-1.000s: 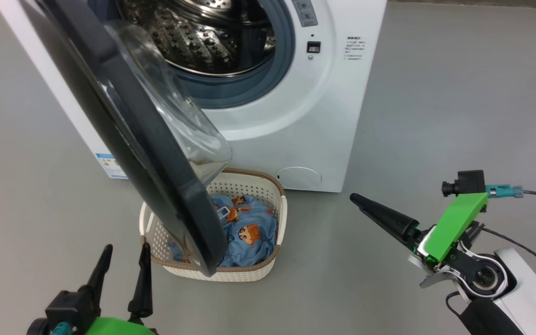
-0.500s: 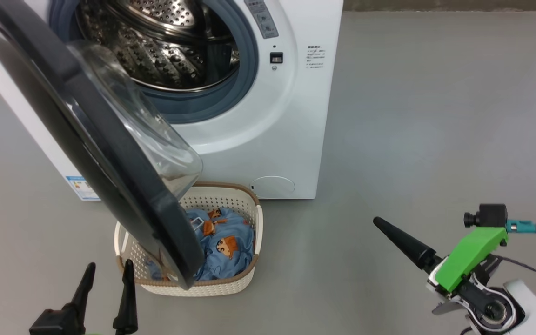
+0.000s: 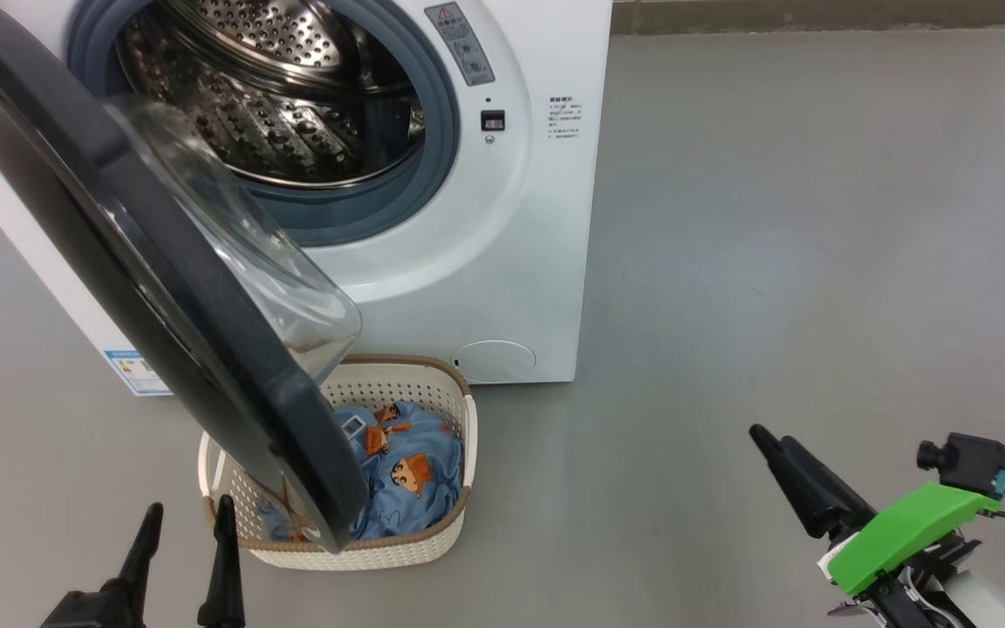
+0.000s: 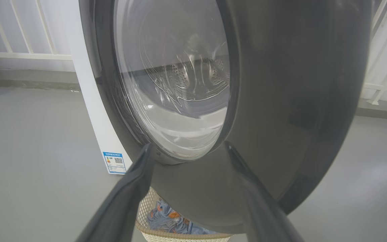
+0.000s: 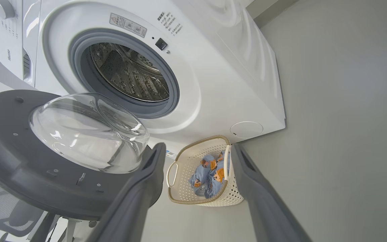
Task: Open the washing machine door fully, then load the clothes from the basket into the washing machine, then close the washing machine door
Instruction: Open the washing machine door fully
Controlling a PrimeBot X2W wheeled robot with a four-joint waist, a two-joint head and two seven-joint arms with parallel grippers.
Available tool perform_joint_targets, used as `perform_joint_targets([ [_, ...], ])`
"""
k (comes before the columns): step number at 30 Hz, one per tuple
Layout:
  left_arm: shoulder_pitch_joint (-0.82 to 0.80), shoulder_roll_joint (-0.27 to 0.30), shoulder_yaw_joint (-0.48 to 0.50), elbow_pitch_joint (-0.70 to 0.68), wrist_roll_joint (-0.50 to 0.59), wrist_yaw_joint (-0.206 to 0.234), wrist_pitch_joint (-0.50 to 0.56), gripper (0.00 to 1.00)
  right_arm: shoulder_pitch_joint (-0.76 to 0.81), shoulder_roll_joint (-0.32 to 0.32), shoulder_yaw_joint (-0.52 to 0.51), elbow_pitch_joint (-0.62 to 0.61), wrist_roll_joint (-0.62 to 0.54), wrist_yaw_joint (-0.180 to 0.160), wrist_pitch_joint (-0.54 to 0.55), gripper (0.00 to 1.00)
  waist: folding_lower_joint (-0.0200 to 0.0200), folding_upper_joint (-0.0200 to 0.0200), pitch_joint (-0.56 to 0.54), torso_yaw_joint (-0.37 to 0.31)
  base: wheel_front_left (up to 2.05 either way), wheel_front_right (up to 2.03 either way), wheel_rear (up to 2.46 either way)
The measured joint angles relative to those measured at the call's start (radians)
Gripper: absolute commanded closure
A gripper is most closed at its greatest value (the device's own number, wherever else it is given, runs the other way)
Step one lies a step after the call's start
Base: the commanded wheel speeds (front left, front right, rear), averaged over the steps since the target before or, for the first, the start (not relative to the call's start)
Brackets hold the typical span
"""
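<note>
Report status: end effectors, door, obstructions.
Left end effector and right end effector open, empty. Washing machine door partly open, overhanging basket. Clothes in basket; drum looks empty.

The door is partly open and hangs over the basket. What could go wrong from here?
1. The door overhangs the basket and hides part of the clothes, so a gripper reaching down now may strike its rim.
2. The open left gripper stands near the door's lower edge; a push there may slip off the glossy rim.
</note>
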Motion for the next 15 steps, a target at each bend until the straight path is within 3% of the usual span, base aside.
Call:
perform_joint_targets([
  [6, 0.0, 0.0, 0.006, -0.001, 0.0, 0.0, 0.0, 0.0, 0.0, -0.028, 0.043, 0.031, -0.045, 0.0, -0.158, 0.0, 0.0, 0.0, -0.003, 0.0, 0.0, 0.0, 0.0],
  [11, 0.0, 0.0, 0.008, -0.001, 0.0, 0.0, 0.0, 0.0, 0.001, -0.034, 0.028, 0.062, -0.106, 0.0, -0.176, 0.0, 0.0, 0.0, -0.003, 0.0, 0.0, 0.0, 0.0],
  [15, 0.0, 0.0, 0.01, -0.002, 0.0, 0.0, 0.0, 0.0, 0.022, -0.021, -0.062, 0.07, -0.214, 0.0, -0.176, 0.0, 0.0, 0.0, -0.004, -0.002, 0.0, 0.0, 0.0],
])
